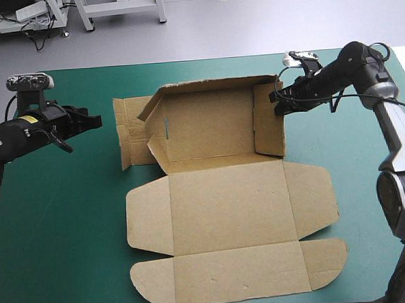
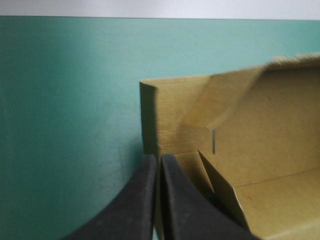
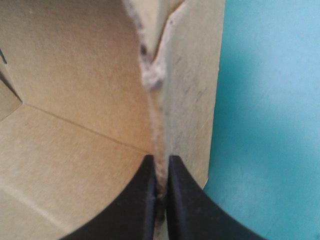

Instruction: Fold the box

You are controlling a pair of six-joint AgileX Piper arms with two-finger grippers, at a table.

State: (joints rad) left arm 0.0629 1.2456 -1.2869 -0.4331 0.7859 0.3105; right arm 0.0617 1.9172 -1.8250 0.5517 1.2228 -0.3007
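Bright, even light, soft faint shadows beside the box (image 1: 226,211) walls

Box (image 1: 226,211) — matt brown board, fuzzy cut edges; cover (image 1: 57,220) — smooth matt teal-green.

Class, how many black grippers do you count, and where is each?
2. The left gripper hovers left of the box, not touching; the right gripper is shut on its raised right wall.

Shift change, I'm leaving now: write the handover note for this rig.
Left gripper: shut, empty, just short of the left flap of the box; that flap lies flat.
Right gripper: shut on the box, pinching its right wall upright.
Done: far wall and right wall raised; lid flat toward the near edge.
Left to do: probably raise and tuck the left side.
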